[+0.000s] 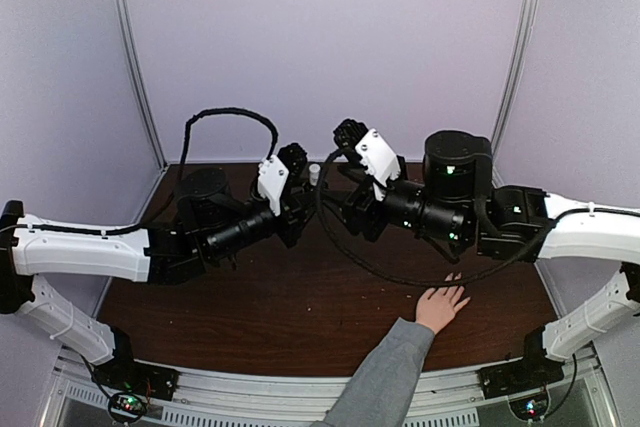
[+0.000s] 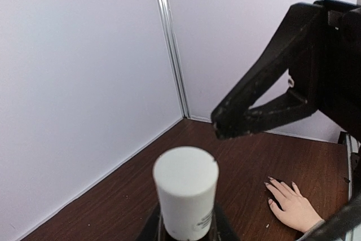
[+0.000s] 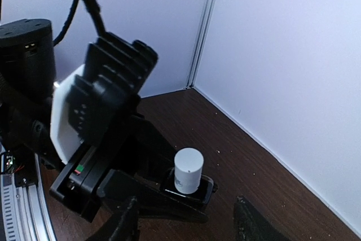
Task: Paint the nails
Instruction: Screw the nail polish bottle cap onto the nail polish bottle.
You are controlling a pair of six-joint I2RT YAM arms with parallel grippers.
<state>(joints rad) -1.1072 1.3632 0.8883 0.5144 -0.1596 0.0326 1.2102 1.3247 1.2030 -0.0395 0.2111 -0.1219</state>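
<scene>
A light-skinned hand (image 1: 440,307) in a grey sleeve (image 1: 385,377) lies flat on the brown table at the near right, fingers spread. Its nails (image 2: 269,180) show as small tips in the left wrist view. My left gripper (image 1: 298,179) is raised over the table's middle and shut on a small polish bottle with a white cap (image 2: 186,187) standing upright. In the right wrist view the cap (image 3: 188,169) rises from the left gripper's black jaws. My right gripper (image 3: 186,227) hovers just short of the cap, open, with its fingers (image 3: 251,224) wide apart and nothing between them.
Pale walls close the table (image 1: 300,307) in at the back and on both sides, with metal corner posts (image 1: 135,57). A black cable (image 1: 225,117) loops above the left arm. The two arms meet near the table's back centre, and the hand lies under the right arm.
</scene>
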